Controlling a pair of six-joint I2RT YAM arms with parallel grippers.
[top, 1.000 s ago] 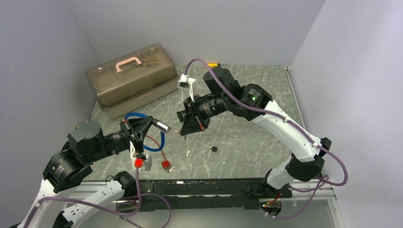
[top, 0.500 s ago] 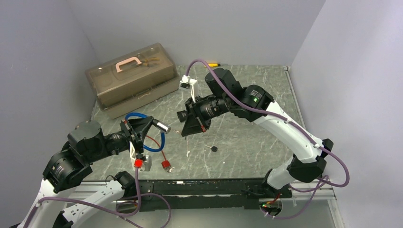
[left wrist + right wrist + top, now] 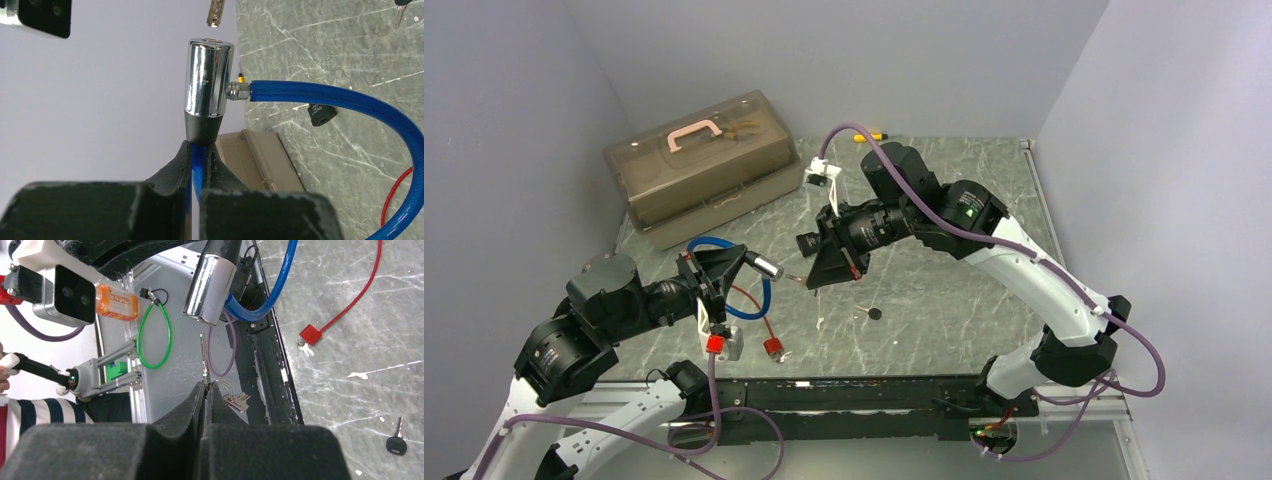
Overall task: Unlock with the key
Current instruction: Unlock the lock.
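A grey-green marbled table [image 3: 944,200] fills the middle of the overhead view. A tan tool box [image 3: 699,165] with a pink handle sits at its upper left corner, well apart from the work.

Left of centre, the left gripper [image 3: 736,262] is clamped on the blue cable lock [image 3: 340,97]. Its jaws are pinched on the cable just below the black collar of the chrome cylinder [image 3: 208,77]. The cylinder is held off the table, its end face turned toward the other arm. The blue cable loops round behind it, along the right edge of the left wrist view.

At centre, the right gripper [image 3: 206,390] is closed on the key [image 3: 203,362]. A ring [image 3: 226,388] with spare keys hangs beside its fingers. The key's tip is just short of the cylinder's end face, with a small gap between them.

A red cable lock [image 3: 773,347] lies at the lower left of the table, below the cylinder. A loose key [image 3: 873,314] with a black head lies lower centre.
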